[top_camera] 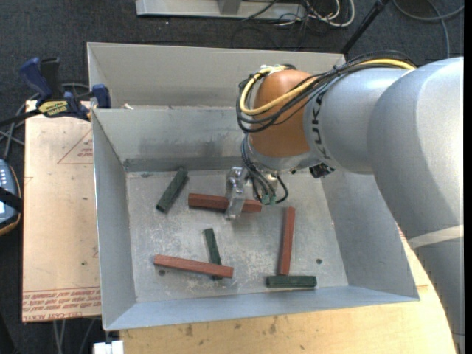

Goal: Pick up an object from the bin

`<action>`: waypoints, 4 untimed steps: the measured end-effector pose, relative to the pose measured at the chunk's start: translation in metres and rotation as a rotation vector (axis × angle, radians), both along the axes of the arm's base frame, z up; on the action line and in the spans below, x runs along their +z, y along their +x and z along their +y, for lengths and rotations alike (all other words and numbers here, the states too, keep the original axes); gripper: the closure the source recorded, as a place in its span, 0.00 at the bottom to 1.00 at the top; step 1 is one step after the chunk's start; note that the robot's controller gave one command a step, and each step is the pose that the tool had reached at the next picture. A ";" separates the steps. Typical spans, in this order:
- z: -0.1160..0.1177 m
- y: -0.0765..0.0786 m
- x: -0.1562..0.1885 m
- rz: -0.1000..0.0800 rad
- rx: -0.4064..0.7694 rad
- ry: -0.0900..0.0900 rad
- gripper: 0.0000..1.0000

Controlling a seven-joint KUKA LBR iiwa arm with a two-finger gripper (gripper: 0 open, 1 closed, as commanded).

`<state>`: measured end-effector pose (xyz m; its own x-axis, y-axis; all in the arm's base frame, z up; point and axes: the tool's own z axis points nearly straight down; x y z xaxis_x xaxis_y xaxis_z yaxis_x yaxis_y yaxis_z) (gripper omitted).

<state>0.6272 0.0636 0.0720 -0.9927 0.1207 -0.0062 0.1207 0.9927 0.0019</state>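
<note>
- Where the arm (383,124) reaches in from 3 o'clock, its end effector (234,198) is down over a red bar (206,201) just toward 12 o'clock of the centre of the bin (110,198).
- Whether the end effector is wide, narrow or holding cannot be told.
- Letters "UK" read on the arm's grey shell.
- Nearby: green bar (171,190) at 10 o'clock, short green bar (212,245) at 6, second red bar (285,240) at 4.

Six bars in all – three red-brown bars (209,202) (286,240) (193,266), three dark green bars (171,190) (212,245) (290,281).
</note>
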 end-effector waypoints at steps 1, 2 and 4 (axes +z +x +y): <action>0.000 -0.002 0.004 0.006 0.000 0.000 1.00; 0.000 -0.002 0.019 0.008 0.000 0.000 1.00; 0.000 -0.002 0.045 0.005 0.000 0.000 1.00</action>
<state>0.6255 0.0637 0.1172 -0.9927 0.1210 -0.0008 0.1210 0.9927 0.0012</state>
